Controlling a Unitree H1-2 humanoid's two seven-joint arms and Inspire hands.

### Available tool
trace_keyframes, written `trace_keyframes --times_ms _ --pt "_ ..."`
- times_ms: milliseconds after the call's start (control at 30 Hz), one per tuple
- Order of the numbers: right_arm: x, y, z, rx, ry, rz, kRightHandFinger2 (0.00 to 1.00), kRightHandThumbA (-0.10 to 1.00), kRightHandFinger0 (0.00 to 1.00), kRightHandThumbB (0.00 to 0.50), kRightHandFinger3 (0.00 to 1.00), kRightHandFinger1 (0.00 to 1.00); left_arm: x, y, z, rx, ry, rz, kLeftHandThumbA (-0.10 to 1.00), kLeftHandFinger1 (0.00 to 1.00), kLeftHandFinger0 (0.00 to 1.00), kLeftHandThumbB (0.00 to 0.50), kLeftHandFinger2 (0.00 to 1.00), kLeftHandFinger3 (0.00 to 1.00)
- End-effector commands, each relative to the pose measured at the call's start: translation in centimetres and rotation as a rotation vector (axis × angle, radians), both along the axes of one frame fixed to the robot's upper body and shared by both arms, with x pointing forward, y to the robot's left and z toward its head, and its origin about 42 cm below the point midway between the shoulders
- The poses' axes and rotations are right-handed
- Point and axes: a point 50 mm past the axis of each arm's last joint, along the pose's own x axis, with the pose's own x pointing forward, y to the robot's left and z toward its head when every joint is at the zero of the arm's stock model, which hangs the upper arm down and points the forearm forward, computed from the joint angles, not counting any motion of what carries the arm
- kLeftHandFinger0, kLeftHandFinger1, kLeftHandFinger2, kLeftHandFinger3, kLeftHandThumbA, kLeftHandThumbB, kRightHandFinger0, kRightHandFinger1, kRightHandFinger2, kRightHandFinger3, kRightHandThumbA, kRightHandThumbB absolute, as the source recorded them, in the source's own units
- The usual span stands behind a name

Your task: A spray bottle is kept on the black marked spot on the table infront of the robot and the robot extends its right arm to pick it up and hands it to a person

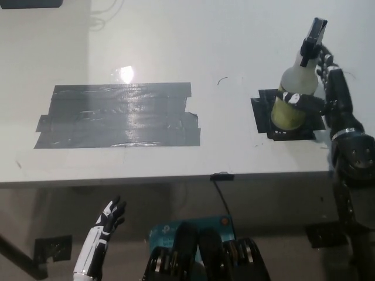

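Spray bottle (296, 93) stands upright on the small black marked spot (262, 120) at the right of the white counter (176, 41). Black right hand (328, 99) is open beside the bottle's body, fingers not yet closed on it. White left hand (108, 218) hangs below the counter edge, fingers spread, holding nothing. Large grey tape patch (117, 114) lies mid-counter.

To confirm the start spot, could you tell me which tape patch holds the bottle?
The small square patch at right, under the spray bottle; the large patch is bare.
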Motion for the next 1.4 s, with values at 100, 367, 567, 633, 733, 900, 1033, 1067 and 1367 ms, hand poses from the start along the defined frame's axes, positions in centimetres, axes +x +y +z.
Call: trace_keyframes --times_ms 100,367,567,633,733,900,1033,1067,1367 --pt "1.1 1.1 1.0 0.009 -0.041 0.055 1.0 0.97 1.0 0.5 1.0 1.0 0.8 0.3 1.4 -0.005 -0.054 -0.02 1.0 1.0 1.0 0.376 1.0 1.0" --pt "1.7 1.2 1.1 0.015 -0.056 0.077 1.0 0.93 1.0 0.5 1.0 1.0 0.9 0.4 1.3 -0.019 -0.058 -0.02 1.0 1.0 1.0 0.379 1.0 1.0" --pt "2.4 1.6 2.0 0.036 -0.058 0.087 1.0 0.95 1.0 0.5 1.0 1.0 0.8 0.3 1.3 -0.016 -0.059 -0.022 1.0 1.0 1.0 0.379 1.0 1.0" --pt "2.6 1.8 2.5 0.099 -0.094 0.09 1.0 0.84 1.0 0.478 1.0 1.0 0.8 0.3 1.3 -0.018 -0.058 -0.025 1.0 1.0 1.0 0.378 1.0 1.0" --pt "2.7 2.1 3.4 0.146 -0.18 0.04 0.21 0.31 0.14 0.353 0.42 0.14 0.9 0.2 1.3 -0.019 -0.06 -0.027 1.0 1.0 1.0 0.365 1.0 1.0" --pt "2.8 3.4 3.7 0.098 -0.205 0.033 0.54 -0.1 0.0 0.239 0.42 0.21 1.2 0.3 1.6 -0.016 -0.071 -0.024 1.0 1.0 1.0 0.351 1.0 1.0" --pt "2.5 3.6 3.0 0.086 -0.197 0.036 0.72 -0.1 0.03 0.213 0.6 0.38 1.2 0.3 1.7 -0.005 -0.066 -0.022 1.0 1.0 1.0 0.359 1.0 1.0" --pt "2.4 3.6 2.8 0.072 -0.196 0.038 0.72 -0.1 0.02 0.196 0.6 0.39 1.2 0.3 1.7 -0.003 -0.066 -0.022 1.0 1.0 1.0 0.362 1.0 1.0" --pt "2.0 3.6 2.0 0.002 -0.197 0.082 0.75 -0.1 0.05 0.155 0.68 0.44 1.5 0.5 1.8 -0.011 -0.064 -0.026 1.0 1.0 1.0 0.348 1.0 1.0"
